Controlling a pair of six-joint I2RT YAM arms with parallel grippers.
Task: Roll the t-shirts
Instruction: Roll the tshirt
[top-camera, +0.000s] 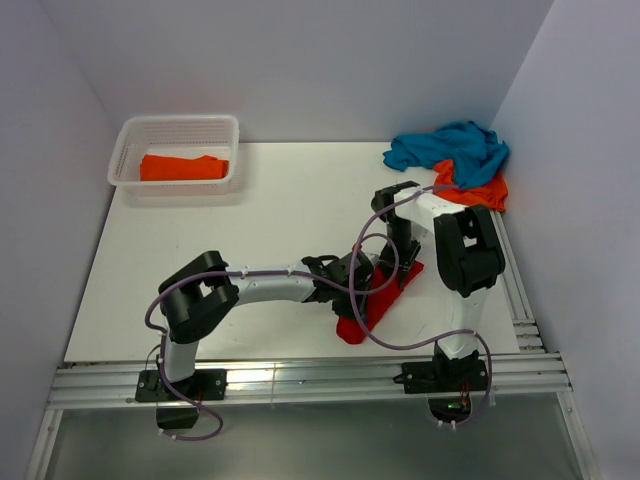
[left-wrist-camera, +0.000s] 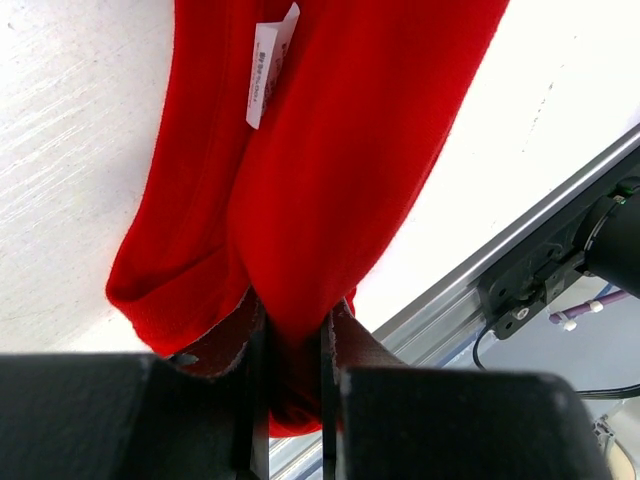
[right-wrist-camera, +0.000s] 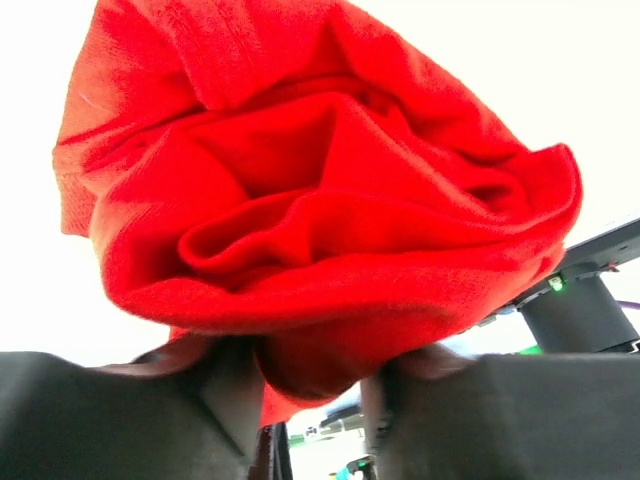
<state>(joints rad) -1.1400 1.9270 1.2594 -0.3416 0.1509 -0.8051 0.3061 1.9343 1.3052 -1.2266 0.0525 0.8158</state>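
Observation:
A bright red t-shirt (top-camera: 352, 326) lies bunched on the white table near the front edge, between the two arms. My left gripper (top-camera: 357, 289) comes at it from the left and is shut on a narrow fold of the red cloth (left-wrist-camera: 330, 150), pinched between its fingers (left-wrist-camera: 295, 345). A white label (left-wrist-camera: 268, 75) shows on the shirt. My right gripper (top-camera: 400, 263) reaches down at the shirt's far right end, and a thick wad of the red cloth (right-wrist-camera: 320, 200) fills the gap between its fingers (right-wrist-camera: 310, 375). A teal t-shirt (top-camera: 450, 145) and an orange t-shirt (top-camera: 482, 190) lie heaped at the back right.
A white lattice basket (top-camera: 125, 140) stands at the back left with a rolled orange t-shirt (top-camera: 183, 167) inside. Aluminium rails (top-camera: 300, 378) run along the table's near edge and right side. Walls close in the left, back and right.

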